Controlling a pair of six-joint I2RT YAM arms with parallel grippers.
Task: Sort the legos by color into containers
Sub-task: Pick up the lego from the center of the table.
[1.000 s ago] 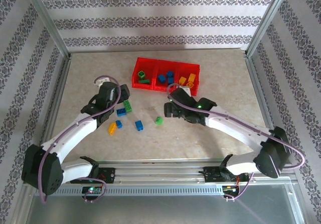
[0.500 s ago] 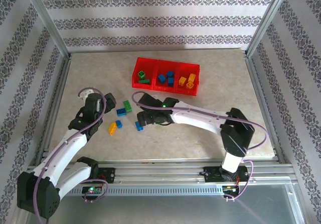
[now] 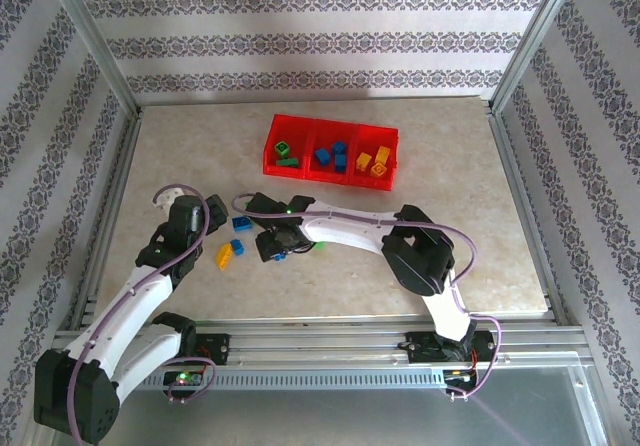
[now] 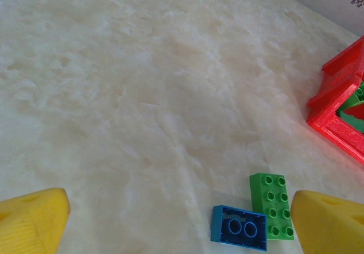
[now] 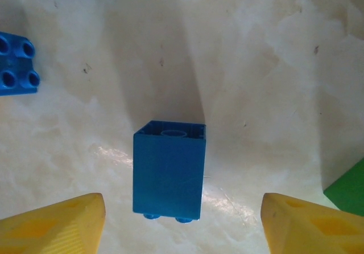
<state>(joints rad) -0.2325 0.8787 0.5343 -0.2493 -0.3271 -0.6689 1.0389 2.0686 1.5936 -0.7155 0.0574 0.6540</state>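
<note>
Centre frame, my right gripper [image 5: 182, 225] stands wide astride the tipped blue brick [image 5: 169, 171]; off-centre, closing may skid it. Left gripper [image 4: 182, 225] gapes too.

My right pincer [image 5: 182, 208] has bare bench [image 5: 256, 66] either side of the blue brick [image 5: 169, 168]; a green brick [image 5: 347, 194] crowds one fingertip [image 5: 307, 225], a second blue brick [image 5: 16, 63] lies farther off.

red tray [image 4: 336, 89], blue brick [image 5: 169, 171], marbled beige table [image 4: 142, 94]

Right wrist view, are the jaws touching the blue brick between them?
Apart. The right wrist view shows bare table either side of the brick, clear of both jaws.
</note>
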